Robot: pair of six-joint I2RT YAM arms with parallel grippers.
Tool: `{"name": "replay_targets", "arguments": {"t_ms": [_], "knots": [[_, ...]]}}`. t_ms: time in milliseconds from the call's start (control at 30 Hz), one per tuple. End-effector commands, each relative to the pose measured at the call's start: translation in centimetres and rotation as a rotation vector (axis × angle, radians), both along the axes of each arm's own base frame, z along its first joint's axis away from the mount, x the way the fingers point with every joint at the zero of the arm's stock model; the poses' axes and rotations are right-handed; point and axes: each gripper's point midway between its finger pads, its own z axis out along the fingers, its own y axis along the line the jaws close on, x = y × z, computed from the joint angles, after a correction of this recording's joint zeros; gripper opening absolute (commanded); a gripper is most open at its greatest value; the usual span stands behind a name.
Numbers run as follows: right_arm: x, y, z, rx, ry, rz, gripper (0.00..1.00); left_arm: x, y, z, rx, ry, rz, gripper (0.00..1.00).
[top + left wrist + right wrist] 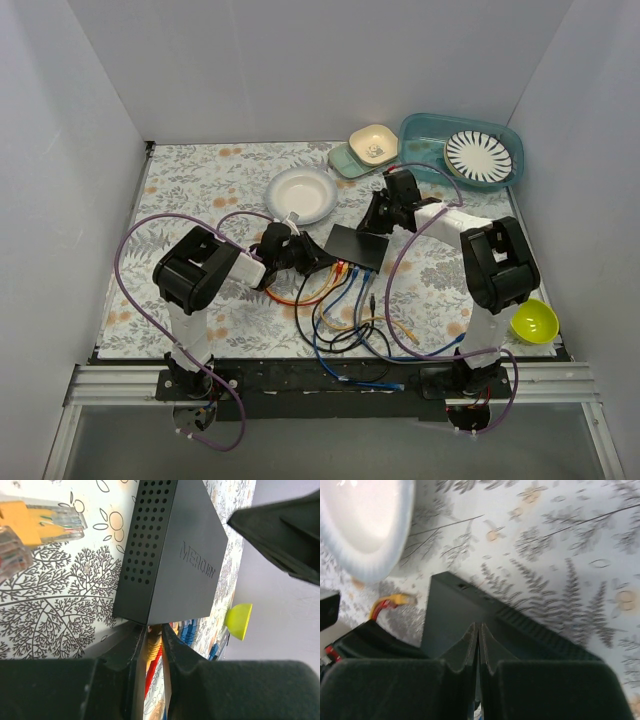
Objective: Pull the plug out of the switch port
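Grasp step: my left end effector (153, 632) pinches yellow plug (154, 645) at switch (185, 555); right end effector (478, 630), closed, moves near it; next, straight pull.

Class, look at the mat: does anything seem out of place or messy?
Yes: an orange plug lies loose on the mat beside the switch, unplugged, and cables tangle before it.

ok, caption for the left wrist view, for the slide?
Left gripper closed on a yellow plug at the Mercury switch port edge; a loose connector lies nearby.
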Motion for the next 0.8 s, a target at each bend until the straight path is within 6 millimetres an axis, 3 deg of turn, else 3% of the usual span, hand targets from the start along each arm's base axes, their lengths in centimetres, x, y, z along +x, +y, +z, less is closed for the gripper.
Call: {"name": "replay_targets", "arguments": {"t_ms": [0, 167, 267, 533, 767], "knots": [[-3.3, 3.1, 1.5, 0.020, 0.018, 0.126, 0.09, -1.7, 1.1, -3.3, 0.082, 0.091, 0.001, 0.00], [-6.2, 4.0, -1.2, 0.022, 0.096, 0.181, 0.09, -1.8, 1.1, -3.2, 0.076, 0.089, -0.005, 0.00], [-6.7, 4.0, -2.7, 0.020, 0.138, 0.184, 0.09, -1.9, 0.9, -2.8, 0.066, 0.083, -0.014, 0.00], [-6.5, 4.0, -4.9, 0.000, 0.190, 0.188, 0.08, -2.8, 1.0, -1.7, 0.054, 0.072, -0.044, 0.00], [-5.9, 3.8, -5.4, -0.006, 0.190, 0.182, 0.08, -4.5, 1.9, -1.5, 0.081, 0.079, -0.075, 0.00]]}}
